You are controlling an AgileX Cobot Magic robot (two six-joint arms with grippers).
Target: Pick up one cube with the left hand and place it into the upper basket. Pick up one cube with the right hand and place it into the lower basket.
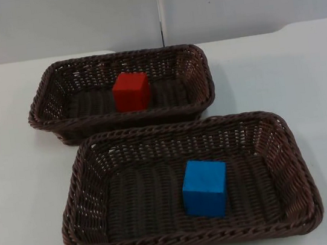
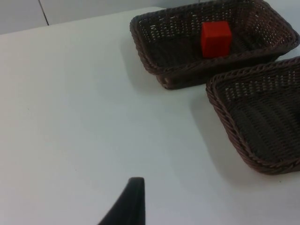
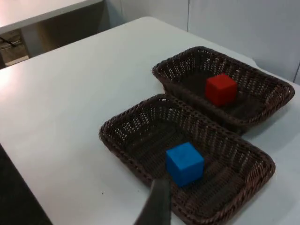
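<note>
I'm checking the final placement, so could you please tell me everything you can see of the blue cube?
The blue cube is a plain, matte, solid-coloured block with crisp edges and no markings. It rests flat on the woven floor of the lower basket, right of its centre and turned slightly askew to the walls, touching none of them. The red cube sits apart in the upper basket.

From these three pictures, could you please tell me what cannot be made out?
- Left gripper: one fingertip cut by the left wrist view's edge; open or shut unknown.
- Right gripper: likewise, one fingertip in the right wrist view.
- Lower basket: cut off in the left wrist view, so the blue cube is missing there.
</note>
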